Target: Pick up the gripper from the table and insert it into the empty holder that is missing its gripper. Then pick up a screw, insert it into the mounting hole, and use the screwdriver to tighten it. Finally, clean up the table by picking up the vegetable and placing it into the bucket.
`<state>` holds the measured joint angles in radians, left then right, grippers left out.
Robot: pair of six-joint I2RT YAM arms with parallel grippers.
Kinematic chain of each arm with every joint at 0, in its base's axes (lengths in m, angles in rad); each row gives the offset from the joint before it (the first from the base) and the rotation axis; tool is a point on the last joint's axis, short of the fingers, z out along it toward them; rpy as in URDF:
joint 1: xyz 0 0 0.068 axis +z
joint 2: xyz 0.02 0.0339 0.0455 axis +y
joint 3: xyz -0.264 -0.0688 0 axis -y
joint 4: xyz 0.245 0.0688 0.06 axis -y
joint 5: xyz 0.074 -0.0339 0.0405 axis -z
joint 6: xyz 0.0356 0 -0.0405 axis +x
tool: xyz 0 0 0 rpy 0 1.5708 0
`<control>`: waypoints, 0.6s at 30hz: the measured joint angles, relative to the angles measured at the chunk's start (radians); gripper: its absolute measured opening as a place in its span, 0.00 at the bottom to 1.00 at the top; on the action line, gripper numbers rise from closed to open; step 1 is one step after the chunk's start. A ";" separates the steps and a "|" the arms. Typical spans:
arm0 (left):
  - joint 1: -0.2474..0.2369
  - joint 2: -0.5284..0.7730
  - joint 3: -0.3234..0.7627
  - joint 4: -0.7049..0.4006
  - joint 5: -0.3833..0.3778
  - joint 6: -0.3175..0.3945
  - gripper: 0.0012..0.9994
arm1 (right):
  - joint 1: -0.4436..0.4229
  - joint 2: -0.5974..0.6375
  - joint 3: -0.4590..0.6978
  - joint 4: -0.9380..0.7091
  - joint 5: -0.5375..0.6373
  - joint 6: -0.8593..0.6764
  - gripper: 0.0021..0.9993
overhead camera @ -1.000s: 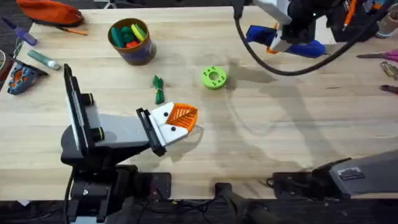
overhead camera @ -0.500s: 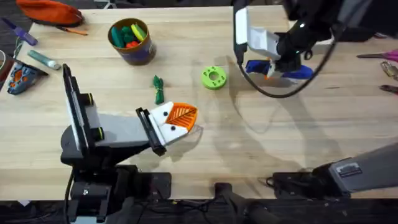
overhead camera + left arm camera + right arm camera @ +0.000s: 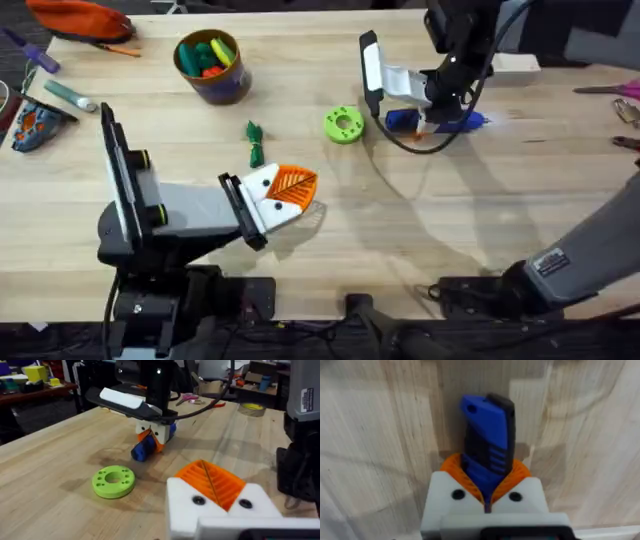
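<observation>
Screwdriver (image 3: 487, 445): bit end hidden between orange pads (image 3: 454, 467) of right gripper (image 3: 485, 491); tip not visible in right wrist view. Overhead: screwdriver (image 3: 405, 121) partly covered by arm and cable. Left gripper (image 3: 215, 490) cut off at frame edge. Bucket (image 3: 212, 67) contents too small to identify. Vegetable (image 3: 255, 143) detail unresolved.

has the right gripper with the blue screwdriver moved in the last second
Yes. The right gripper, holding the screwdriver, came down from the table's far edge toward the lime green disc, which stayed put.
</observation>
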<state>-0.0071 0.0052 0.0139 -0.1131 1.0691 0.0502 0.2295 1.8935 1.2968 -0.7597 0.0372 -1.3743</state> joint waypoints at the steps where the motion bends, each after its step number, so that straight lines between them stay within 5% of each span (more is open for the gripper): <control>1: 0.000 0.000 0.000 0.000 0.000 0.000 0.01 | 0.000 0.000 0.000 0.000 0.000 -0.002 0.02; 6: 0.000 0.000 0.000 0.000 0.000 0.000 0.01 | 0.000 0.000 0.000 0.000 0.000 -0.002 0.03; 13: 0.000 0.000 0.000 0.000 0.000 0.000 0.01 | -0.003 -0.004 0.015 0.026 0.003 -0.003 0.94; 18: 0.000 0.000 0.000 0.000 0.000 0.000 0.01 | -0.003 -0.004 0.016 0.028 0.003 -0.003 0.98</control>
<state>-0.0071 0.0054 0.0139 -0.1131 1.0693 0.0502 0.2260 1.8896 1.3132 -0.7320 0.0400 -1.3768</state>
